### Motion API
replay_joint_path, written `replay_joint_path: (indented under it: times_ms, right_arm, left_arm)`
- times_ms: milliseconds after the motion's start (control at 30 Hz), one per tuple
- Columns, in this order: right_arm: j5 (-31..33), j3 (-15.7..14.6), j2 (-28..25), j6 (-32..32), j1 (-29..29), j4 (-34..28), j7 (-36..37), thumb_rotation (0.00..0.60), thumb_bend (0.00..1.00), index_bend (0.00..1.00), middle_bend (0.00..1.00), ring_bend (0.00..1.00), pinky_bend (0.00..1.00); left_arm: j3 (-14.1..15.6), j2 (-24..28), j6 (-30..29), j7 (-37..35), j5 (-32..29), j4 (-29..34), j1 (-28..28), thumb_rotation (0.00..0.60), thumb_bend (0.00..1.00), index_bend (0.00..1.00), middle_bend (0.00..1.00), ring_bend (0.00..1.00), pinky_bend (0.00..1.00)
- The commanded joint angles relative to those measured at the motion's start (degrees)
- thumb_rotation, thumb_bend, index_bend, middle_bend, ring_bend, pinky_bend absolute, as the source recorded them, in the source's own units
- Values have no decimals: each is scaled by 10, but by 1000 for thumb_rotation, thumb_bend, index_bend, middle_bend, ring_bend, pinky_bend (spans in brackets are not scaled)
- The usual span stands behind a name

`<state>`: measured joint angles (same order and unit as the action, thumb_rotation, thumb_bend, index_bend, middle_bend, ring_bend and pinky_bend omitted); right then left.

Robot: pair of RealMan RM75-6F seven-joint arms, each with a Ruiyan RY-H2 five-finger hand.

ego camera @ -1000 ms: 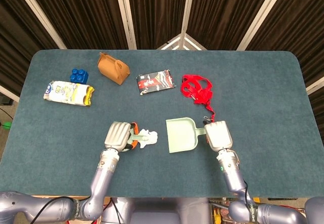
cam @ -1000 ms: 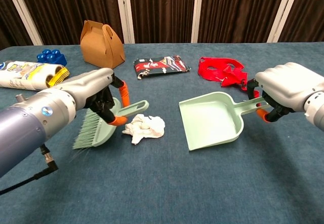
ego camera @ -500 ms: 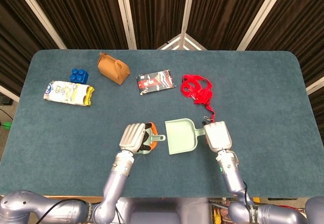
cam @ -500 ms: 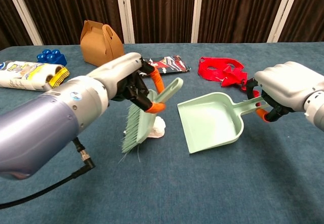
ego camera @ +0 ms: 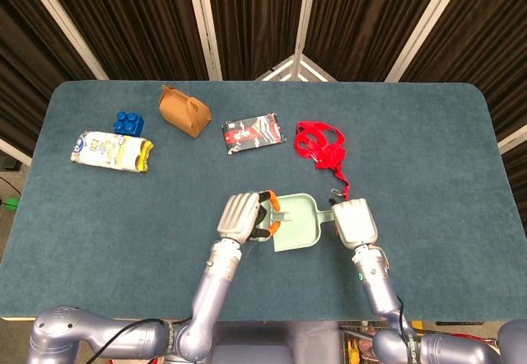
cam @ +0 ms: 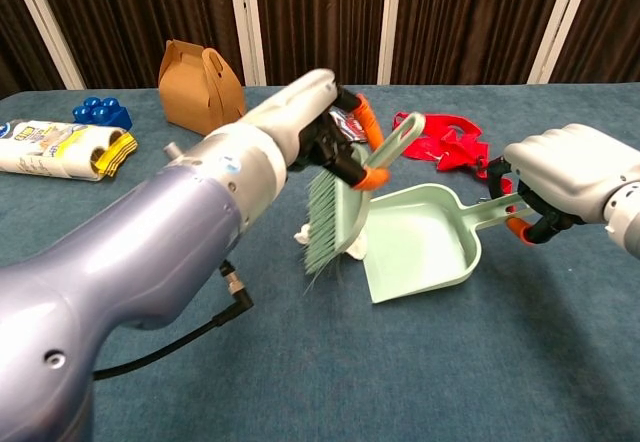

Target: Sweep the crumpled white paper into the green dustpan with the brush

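crumpled white paper (cam: 302, 233) | pushed to green dustpan (cam: 425, 247) mouth | brush (cam: 335, 205) followed

Overhead view of the blue worktop (ego camera: 428, 158). The left hand (ego camera: 240, 216) sits at the open edge of the green dustpan (ego camera: 298, 220); the right hand (ego camera: 354, 221) is at its handle. Along the far side: snack packet (ego camera: 112, 151), blue block (ego camera: 128, 122), brown box (ego camera: 184, 110), dark pouch (ego camera: 254, 133), red strap (ego camera: 322, 147).
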<state>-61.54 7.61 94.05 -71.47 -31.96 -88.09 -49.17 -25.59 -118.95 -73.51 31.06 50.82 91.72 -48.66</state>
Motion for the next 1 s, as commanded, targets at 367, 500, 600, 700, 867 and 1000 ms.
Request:
replay_joint_path:
  times_ms: [367,500,600,700,867,1000]
  right_arm:
    - [7,-1,-2,-4,3,-2,-2,600,500,696,844,803,804]
    - [6,-2,-2,-5,3,-5,-3,600,500,696,844,803,804]
    - [6,-3,-1,-6,3,-6,-4,600,500,696,844,803,804]
    - [6,-4,1,-6,3,-4,-6,600,500,696,844,803,804]
    - [8,-4,3,-2,2,0,-4,600,500,696,844,803,804]
    - [10,-7,8,3,1,10,-3,600,501,696,844,803,804]
  left_arm:
    - [38,66,24,-112,108,48,27,600,606,790,1000,1000,1000]
    - [40,97,25,-112,113,48,39,600,606,790,1000,1000,1000]
    - [37,118,32,-117,106,45,44,600,606,790,1000,1000,1000]
    - [40,139,45,-110,92,39,48,600,606,791,1000,1000,1000]
    - [52,150,62,-109,73,18,51,600,606,791,1000,1000,1000]
    - [67,136,71,-110,69,-7,49,600,606,791,1000,1000,1000]
